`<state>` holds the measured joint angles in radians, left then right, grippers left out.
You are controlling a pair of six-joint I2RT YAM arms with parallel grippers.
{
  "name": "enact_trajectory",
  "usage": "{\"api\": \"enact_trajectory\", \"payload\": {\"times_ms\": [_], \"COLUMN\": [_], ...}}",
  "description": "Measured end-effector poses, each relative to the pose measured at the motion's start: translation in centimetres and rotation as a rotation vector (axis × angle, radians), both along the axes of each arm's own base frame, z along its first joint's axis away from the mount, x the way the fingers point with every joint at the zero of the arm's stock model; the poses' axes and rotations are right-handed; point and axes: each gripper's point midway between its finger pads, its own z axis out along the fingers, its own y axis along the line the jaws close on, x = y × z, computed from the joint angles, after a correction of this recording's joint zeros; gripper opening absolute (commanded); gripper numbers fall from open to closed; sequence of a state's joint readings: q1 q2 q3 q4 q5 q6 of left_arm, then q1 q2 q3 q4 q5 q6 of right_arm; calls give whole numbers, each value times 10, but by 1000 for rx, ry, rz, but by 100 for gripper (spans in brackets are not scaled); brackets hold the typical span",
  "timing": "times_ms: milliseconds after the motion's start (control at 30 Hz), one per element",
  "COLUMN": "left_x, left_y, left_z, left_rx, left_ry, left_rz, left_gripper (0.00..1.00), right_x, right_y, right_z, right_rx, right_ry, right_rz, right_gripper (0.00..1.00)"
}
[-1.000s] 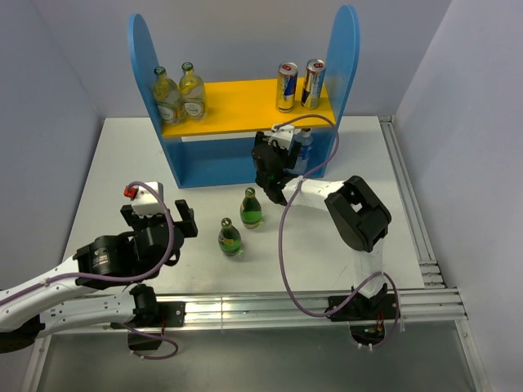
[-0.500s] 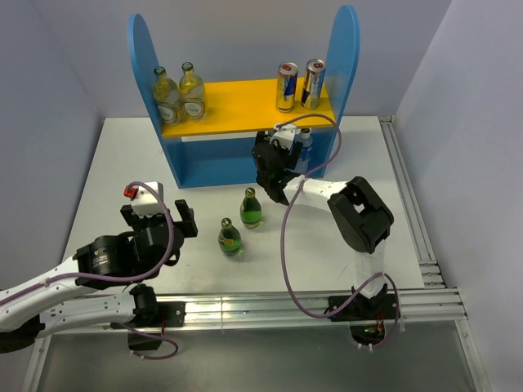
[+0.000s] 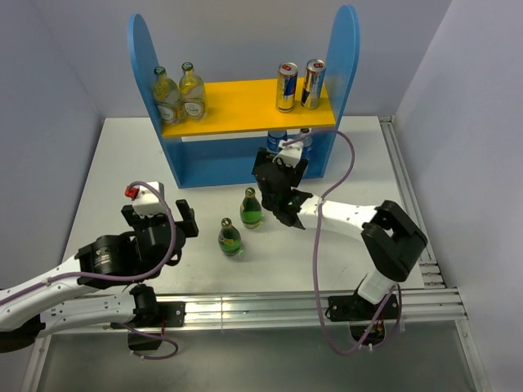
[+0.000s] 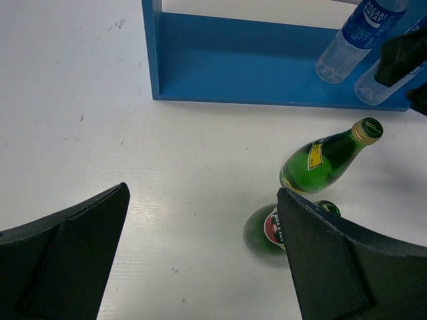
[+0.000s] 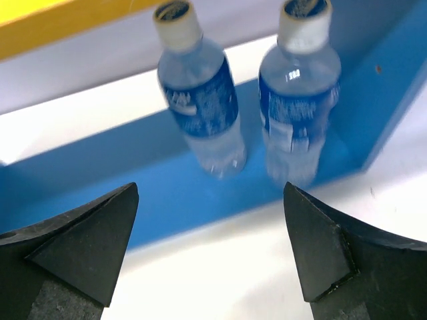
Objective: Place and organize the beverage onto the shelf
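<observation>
Right jaws spread wide and empty, just short of the shelf (image 5: 100, 183), facing two water bottles (image 5: 202, 113) upright on its blue base; left jaws gape empty too, well back, two green bottles (image 4: 325, 158) standing on the tabletop (image 4: 100, 133) ahead

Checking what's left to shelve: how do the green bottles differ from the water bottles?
The green bottles stand on the table, outside the shelf; the water bottles stand on its blue base. The green bottles are dark green; the water bottles clear with white caps. All are upright.
</observation>
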<state>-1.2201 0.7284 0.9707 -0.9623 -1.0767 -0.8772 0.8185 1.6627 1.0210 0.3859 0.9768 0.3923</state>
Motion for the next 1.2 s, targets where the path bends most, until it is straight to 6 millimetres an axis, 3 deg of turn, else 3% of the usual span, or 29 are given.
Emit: {"api": "enact_trajectory", "payload": {"times_ms": [167,400,500,633,867,1033,1200], "left_x": [4,10,-1,-11,-13,-14,-15], "left_y": [-14,-61,-86,-109,-135,-134,-136], "left_z": [-5,-38,-41,-39,-71,-115,-145], "left_rx": [26,112,97,60,72,121,147], "left_ry": [11,81,76,65,91,128,151], "left_rz": [-15,-55,-126,-184,-179,-153,-142], "left_gripper": [99,99,99,99,99,99,99], "right_x": [-52,-153,-187,-220,-248,-257,-259], "right_y": [-2,-16,-27,-41,-70,-74,-77], "right_z": [8,20,10,-16,-49,-52,-51], "right_rx": [44,180,221,197,64,19,28], "right_ry": [14,26,56,120,177,177,178], "right_rz": [33,138,167,186,173,195,200], "right_gripper": [96,96,96,96,97,97,97]}}
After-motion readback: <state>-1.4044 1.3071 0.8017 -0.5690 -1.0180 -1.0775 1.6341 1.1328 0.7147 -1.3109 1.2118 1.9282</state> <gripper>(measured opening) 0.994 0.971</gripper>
